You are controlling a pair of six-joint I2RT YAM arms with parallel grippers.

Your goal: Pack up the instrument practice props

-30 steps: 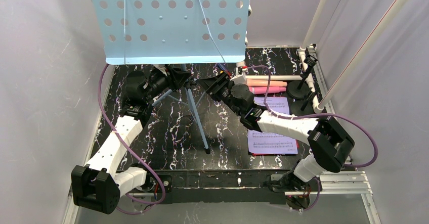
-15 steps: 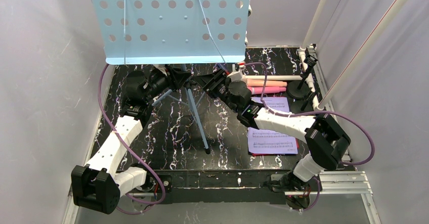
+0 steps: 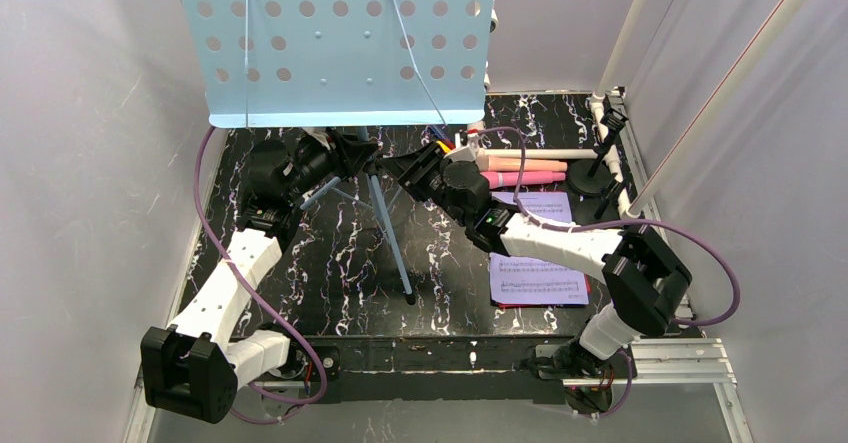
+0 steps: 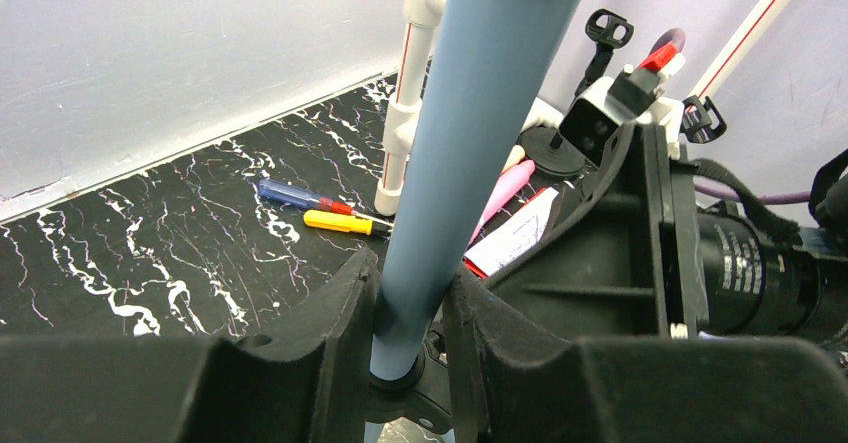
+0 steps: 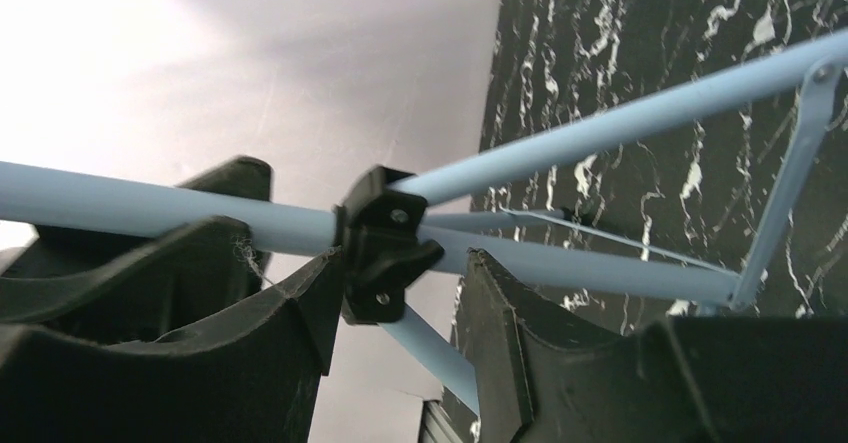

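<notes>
One grip set: my left hand [image 4: 410, 298] clamps the music stand's pole [image 3: 340, 43]. The right hand [image 5: 400, 268] (fingers parted) straddles its leg hub [image 5: 385, 243].

Lighting: bright, even and diffuse from overhead, with faint, soft shadows.
Top view: sharp throughout, with a mild sheen on the black marbled desk [image 3: 330, 263].
Left wrist view: left claw [image 4: 410, 313] dark and soft-focused up close, background crisp.
Right wrist view: wall [image 5: 250, 63] overexposed to white glare at upper left, right claw [image 5: 395, 293] underlit and slightly blurred.
</notes>
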